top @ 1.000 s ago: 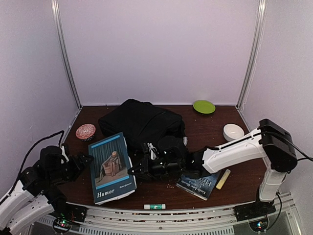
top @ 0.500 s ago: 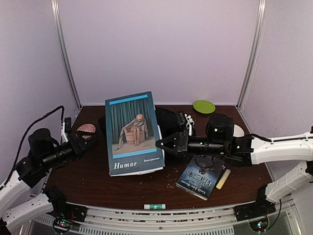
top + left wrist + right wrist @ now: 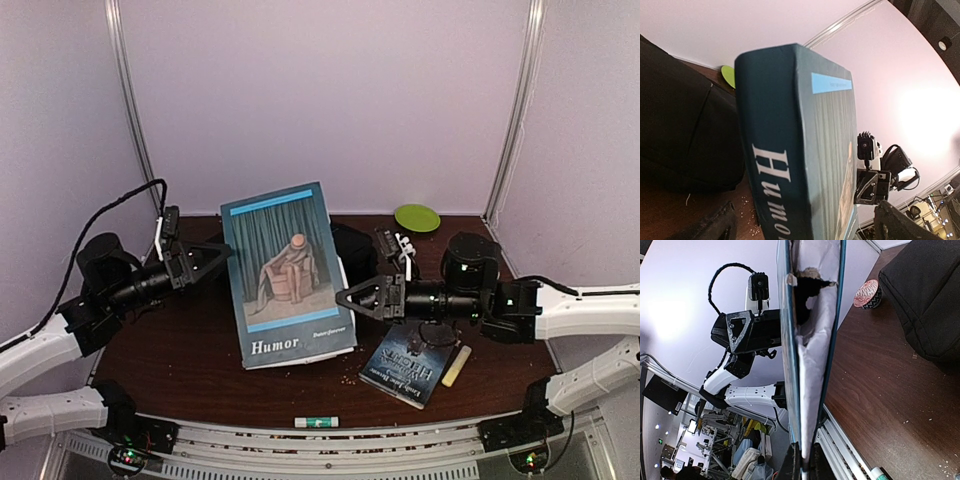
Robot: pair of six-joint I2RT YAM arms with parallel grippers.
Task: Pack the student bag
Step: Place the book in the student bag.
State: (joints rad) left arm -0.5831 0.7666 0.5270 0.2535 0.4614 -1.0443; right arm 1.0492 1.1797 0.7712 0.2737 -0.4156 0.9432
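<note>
The enclosure has pale lilac walls and a dark brown wooden table (image 3: pixel 190 370). The student bag (image 3: pixel 675 125), a black fabric backpack, lies at the 12 o'clock side of the table, largely hidden in the top view behind a raised book. That book, a blue hardback titled "Humor" (image 3: pixel 285 275), is held clear of the table with its front cover facing the overhead camera and its top tilted slightly toward 11 o'clock. The right gripper (image 3: pixel 343 298) reaches in from 3 o'clock, its fingers pressed together on the book's right edge; the right wrist view shows both covers and the white page block running into the pinch. The left gripper (image 3: pixel 218 257) approaches from 9 o'clock with its fingers spread wide, level with the upper part of the book's left edge. The left wrist view shows the spine between the two fingertips; whether they touch it cannot be told. A green plate (image 3: pixel 417 217) sits at 1 o'clock near the back wall. A dark paperback (image 3: pixel 405 370) lies flat at 5 o'clock, below the right arm, with a pale yellow stick (image 3: pixel 456 365) just beside it. A red patterned bowl (image 3: pixel 867 294) stands near the bag. A green and white tube (image 3: pixel 316 422) lies on the front rail at 6 o'clock.
</note>
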